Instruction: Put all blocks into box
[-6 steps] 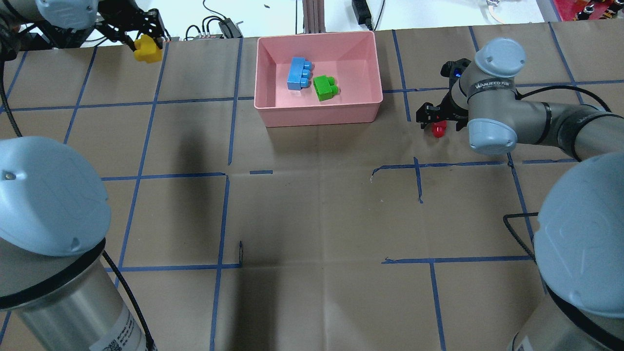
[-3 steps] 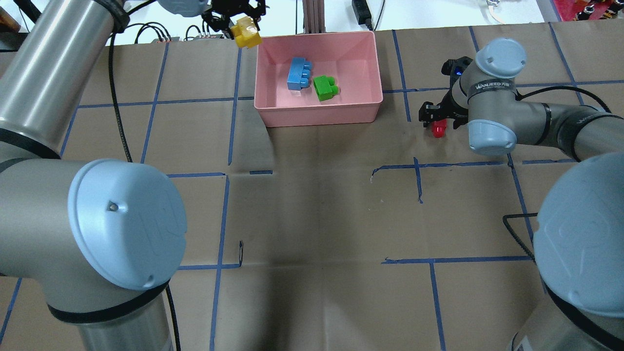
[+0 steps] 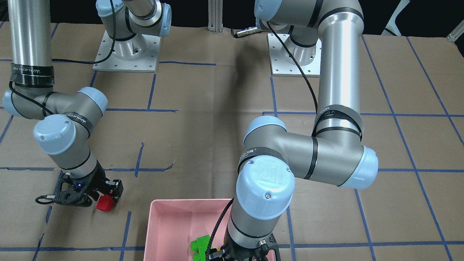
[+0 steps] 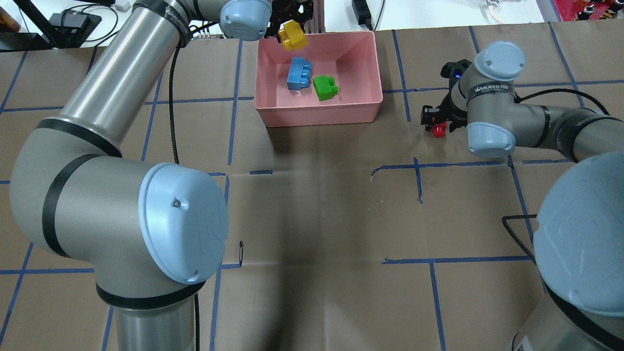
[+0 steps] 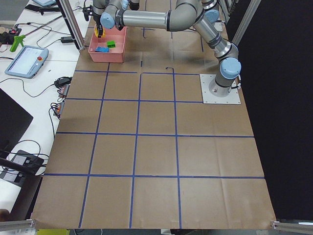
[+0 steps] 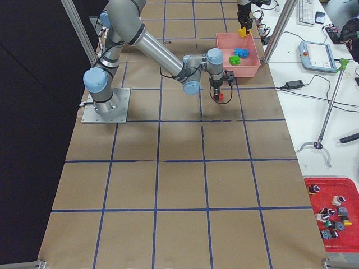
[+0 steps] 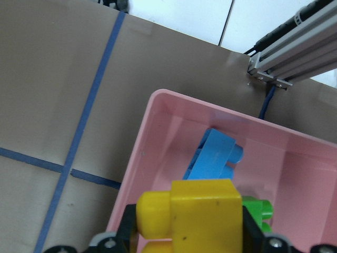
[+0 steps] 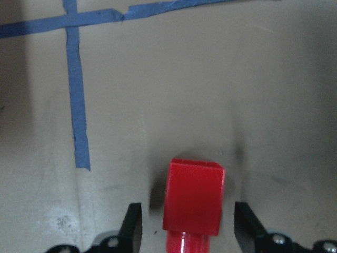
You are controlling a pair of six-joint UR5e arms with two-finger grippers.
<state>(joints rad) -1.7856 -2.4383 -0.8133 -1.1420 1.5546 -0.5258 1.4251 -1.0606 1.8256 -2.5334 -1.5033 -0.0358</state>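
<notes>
The pink box [image 4: 317,117] stands at the table's far middle. A light blue block [image 4: 298,74] and a green block [image 4: 324,87] lie inside it. My left gripper [image 4: 291,33] is shut on the yellow block [image 4: 293,38] and holds it above the box's far left corner. In the left wrist view the yellow block [image 7: 195,216] hangs over the box wall [image 7: 152,158]. The red block [image 4: 439,129] stands on the table to the right of the box. My right gripper [image 8: 189,232] is open and straddles the red block [image 8: 193,200], with gaps on both sides.
A grey aluminium post [image 4: 312,14] stands just beyond the box's far wall, close to my left gripper. Cables and a black adapter [image 4: 361,9] lie on the white surface behind the table. Blue tape lines cross the brown table cover.
My left arm has swung right with the yellow block, from the table's far left to above the box's far left corner. My right gripper has stayed at the red block.
</notes>
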